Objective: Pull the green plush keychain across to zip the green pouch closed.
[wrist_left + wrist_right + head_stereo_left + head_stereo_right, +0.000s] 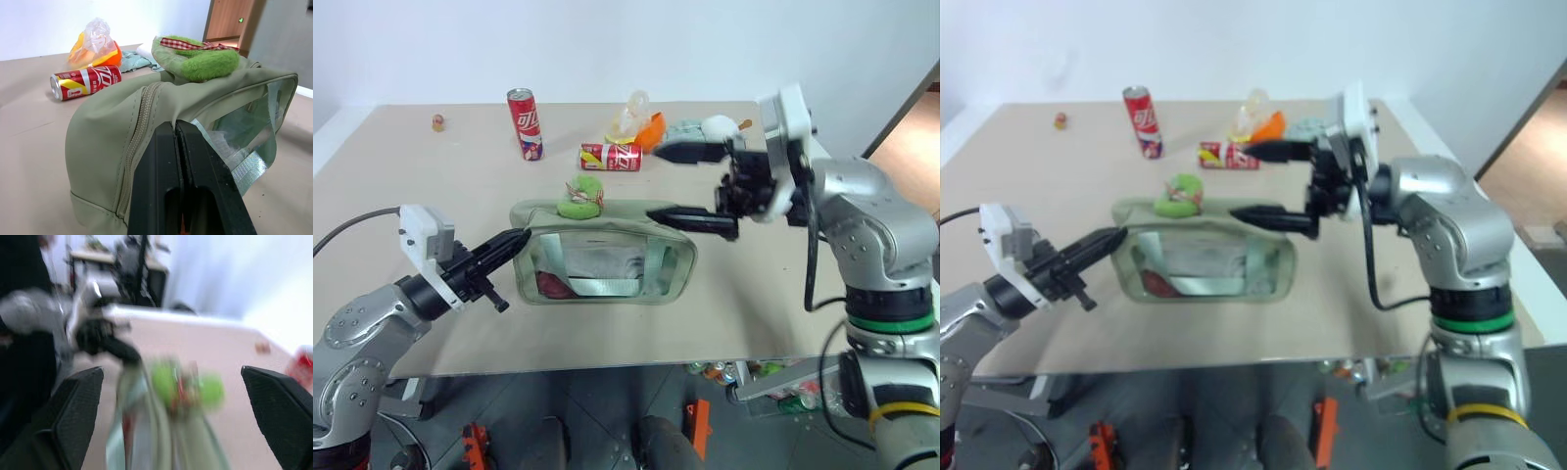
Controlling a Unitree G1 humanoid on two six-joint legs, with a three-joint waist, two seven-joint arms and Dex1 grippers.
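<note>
**Left pincer pinching the pouch end, right pincer spread wide above it**

Head views: the green pouch (603, 253) lies on the beige table (411, 215), clear window facing the camera. The green plush keychain (580, 200) rests on the pouch's top edge, toward its left half. The left pincer (516, 241) is clamped on the pouch's left end. The right pincer (683, 186) points left over the pouch's right end with its fingers spread wide, holding nothing; the lower finger lies just above the pouch's top edge. Behind stand an upright red can (525, 123), a lying red can (610, 157) and an orange thing in clear plastic (641, 125).

Left wrist view: the two fingers (164, 191) are pressed together, with the pouch fabric beside the zip caught at their tips. The keychain sits on top of the pouch beyond.

Right wrist view: the black fingers (78, 406) stand far apart, the blurred keychain and pouch lying between and beyond them, untouched.
</note>
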